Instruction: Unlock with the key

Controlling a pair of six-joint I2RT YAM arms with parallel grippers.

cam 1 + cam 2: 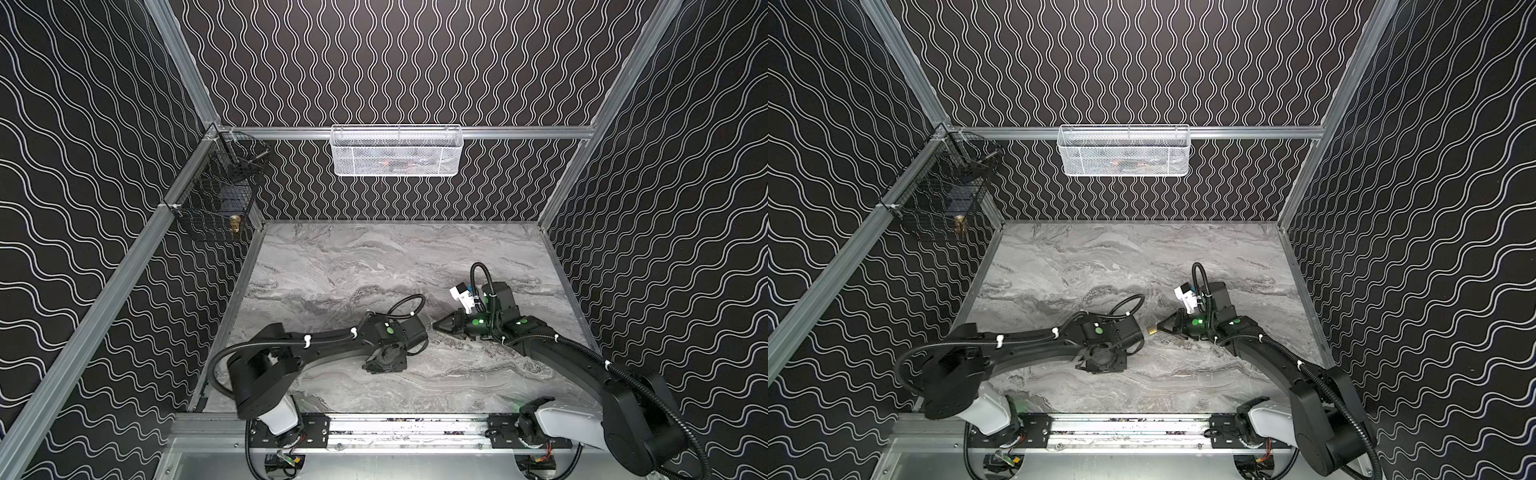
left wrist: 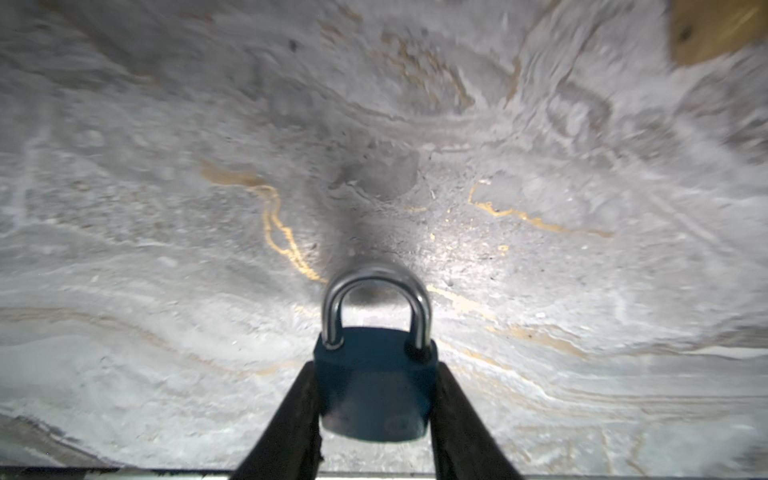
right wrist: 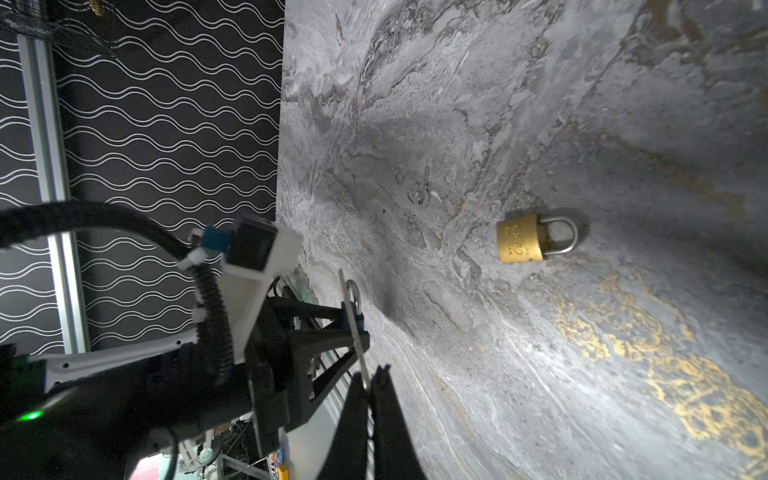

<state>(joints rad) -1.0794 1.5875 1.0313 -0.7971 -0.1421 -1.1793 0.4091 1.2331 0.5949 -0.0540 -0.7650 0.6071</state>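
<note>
Gripping a dark blue padlock [image 2: 374, 399] by its sides: left gripper [image 2: 376, 368], jaws partly apart — no label readable. Right gripper [image 3: 369, 380] pinches the key [image 3: 356, 345] blade, jaws closed, beside that padlock; brass padlock [image 3: 519, 241] on table [image 3: 540, 374] — stamp illegible.

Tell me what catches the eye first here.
A dark blue padlock sits clamped between the left fingers, seen close in the left wrist view. The right fingers pinch a thin silver key near it, while a brass padlock lies loose on the marble table.
</note>
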